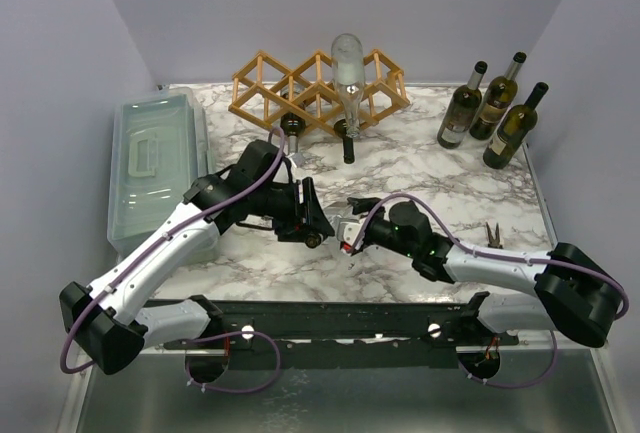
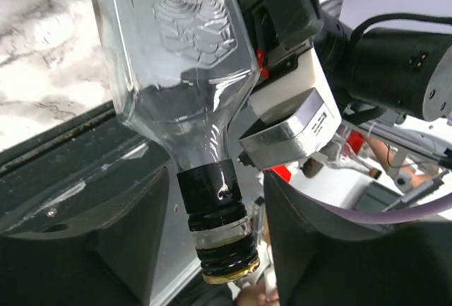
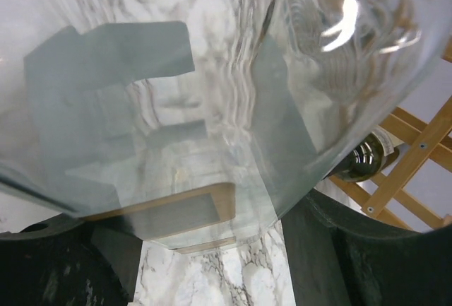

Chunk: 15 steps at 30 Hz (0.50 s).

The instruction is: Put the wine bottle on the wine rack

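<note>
1. Wine bottle: clear glass, with a black neck band and a gold cap. It is held off the tabletop at the centre of the work area, between the two arms. It is not in the wine rack.

2. Left end effector: positioned at the neck of the wine bottle. The fingers stand one on each side of the black band. In the left wrist view a narrow gap shows on each side, so the fingers are spread and not clamped on the glass.

3. Right end effector: pinching the body of the wine bottle. In the right wrist view the glass fills the space between both fingers. In the left wrist view its wrist camera shows beside the neck of the bottle.

4. Wine rack: wooden lattice at the far edge of the tabletop, well apart from the held bottle. One middle cell carries a second clear bottle, neck pointing toward the arms. A cell to the left carries a dark bottle.

5. Other items: a lidded box lies along the left side of the tabletop. Three dark bottles stand upright at the far right corner
</note>
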### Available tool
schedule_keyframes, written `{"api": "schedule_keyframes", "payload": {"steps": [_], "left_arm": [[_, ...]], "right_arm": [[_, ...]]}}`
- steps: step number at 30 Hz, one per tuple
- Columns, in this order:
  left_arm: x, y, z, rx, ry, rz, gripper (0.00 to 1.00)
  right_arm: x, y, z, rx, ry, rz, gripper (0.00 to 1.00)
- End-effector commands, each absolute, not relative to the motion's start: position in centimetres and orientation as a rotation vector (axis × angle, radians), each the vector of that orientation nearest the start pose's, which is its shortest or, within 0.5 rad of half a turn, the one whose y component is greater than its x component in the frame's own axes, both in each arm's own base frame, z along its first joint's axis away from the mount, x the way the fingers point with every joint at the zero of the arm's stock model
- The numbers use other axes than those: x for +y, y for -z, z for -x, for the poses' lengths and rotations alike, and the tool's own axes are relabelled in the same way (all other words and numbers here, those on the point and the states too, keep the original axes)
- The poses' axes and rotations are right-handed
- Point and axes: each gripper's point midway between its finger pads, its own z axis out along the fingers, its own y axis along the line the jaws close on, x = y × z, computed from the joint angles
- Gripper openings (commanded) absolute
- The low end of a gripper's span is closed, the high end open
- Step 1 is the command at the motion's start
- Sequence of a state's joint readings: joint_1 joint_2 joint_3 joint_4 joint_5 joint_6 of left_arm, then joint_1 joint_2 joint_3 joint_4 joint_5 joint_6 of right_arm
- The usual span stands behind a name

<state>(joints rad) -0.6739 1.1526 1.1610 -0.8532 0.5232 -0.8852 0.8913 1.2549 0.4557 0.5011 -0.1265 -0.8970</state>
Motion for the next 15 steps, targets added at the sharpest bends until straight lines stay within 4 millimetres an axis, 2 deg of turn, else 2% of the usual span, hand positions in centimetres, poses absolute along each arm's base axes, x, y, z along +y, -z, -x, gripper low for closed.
{"api": "schedule_keyframes", "payload": {"steps": [1,8,15], "left_arm": [[-26.8,-24.1,-12.7,2.774,1.384,0.018,0.53],[-26.8,-22.5,-12.2,2.831,1.384,0.041,0.44],[-27.2,-21.4,-12.3,2.867,1.378,0.02,0.43]], "right_arm": [[29.9,-19.5,-26.7,0.936,-0.013,1.323,0.0],[30.2,-20.1,-26.2,0.896,-0.036,1.306,0.0],[30.7,-20.5,-25.7,0.869,-0.05,1.314,0.0]]}}
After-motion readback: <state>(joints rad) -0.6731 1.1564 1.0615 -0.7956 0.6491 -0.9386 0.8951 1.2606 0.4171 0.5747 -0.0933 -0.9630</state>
